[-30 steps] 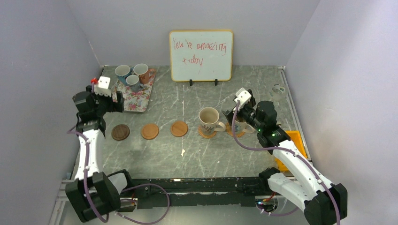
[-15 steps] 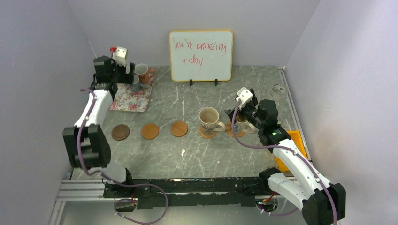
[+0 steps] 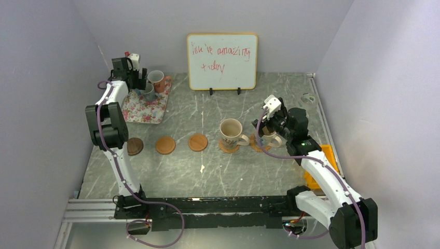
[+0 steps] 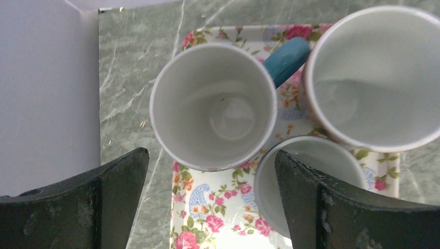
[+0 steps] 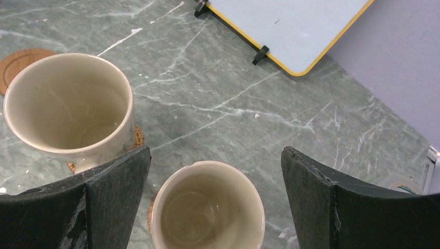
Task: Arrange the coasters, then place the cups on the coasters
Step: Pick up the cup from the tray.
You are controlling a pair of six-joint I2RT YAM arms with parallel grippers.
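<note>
At the far left corner of the grey marbled worktop (image 3: 238,176), the left end effector (image 4: 210,158) is being held above the rectangular floral tray (image 4: 207,223), its jaws spread wide and gripping nothing. Between its dark fingers (image 4: 104,207) the white-lined ceramic cup with the blue handle (image 4: 212,106) is being framed from above. The larger orange-brown cup (image 4: 373,78) and the small grey cup (image 4: 270,194) are crowding it on the same tray, the grey one just beside its rim.

Toward the right, the right end effector (image 5: 215,153) is likewise being held fully open. A cream ceramic cup (image 5: 207,218) is standing between its fingers, with no contact to be made out. The second cream cup (image 5: 67,104) is being carried by a patterned tan coaster (image 3: 228,150), and the first seems to be resting on another. Three more coasters are lying bare in the same row: a dark brown disc (image 3: 136,147), partly hidden by the left arm (image 3: 106,124), a tan-orange disc (image 3: 165,144) beside it, and a second tan-orange disc (image 3: 197,142) nearer the cups.

The arranging is still under way, and the cups are being placed, with two of five seated. Next, the left end effector would need to be lowered around the blue-handled cup alone and closed across its wall, clear of the handle and neighbours. The cup would then need to be lifted straight up and carried to a bare coaster.
</note>
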